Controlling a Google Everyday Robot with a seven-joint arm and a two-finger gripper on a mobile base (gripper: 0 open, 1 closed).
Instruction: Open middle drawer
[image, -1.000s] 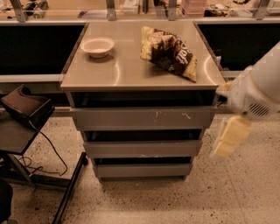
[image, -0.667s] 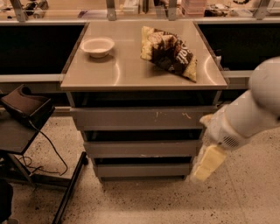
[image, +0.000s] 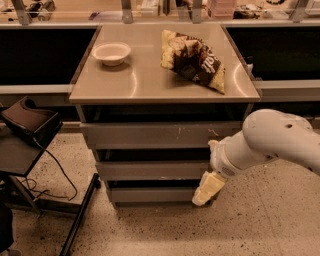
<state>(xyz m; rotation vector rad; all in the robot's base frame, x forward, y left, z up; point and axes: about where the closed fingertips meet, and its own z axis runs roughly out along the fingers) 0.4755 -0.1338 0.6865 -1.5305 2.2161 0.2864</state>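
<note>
The pale tool (image: 207, 188) hangs near the wide grey metal middle drawer (image: 150, 170); its state I cannot tell. Rigid, handle-less front, probably slippery: hook its top lip

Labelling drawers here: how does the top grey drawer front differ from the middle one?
The top grey metal drawer front is taller and wider than the middle grey metal drawer front. The top one carries white scratch marks; the middle looks nearly plain. The cream claw hangs at the middle front's lower right corner, clear of the top one. Both are handle-less and look shut.
</note>
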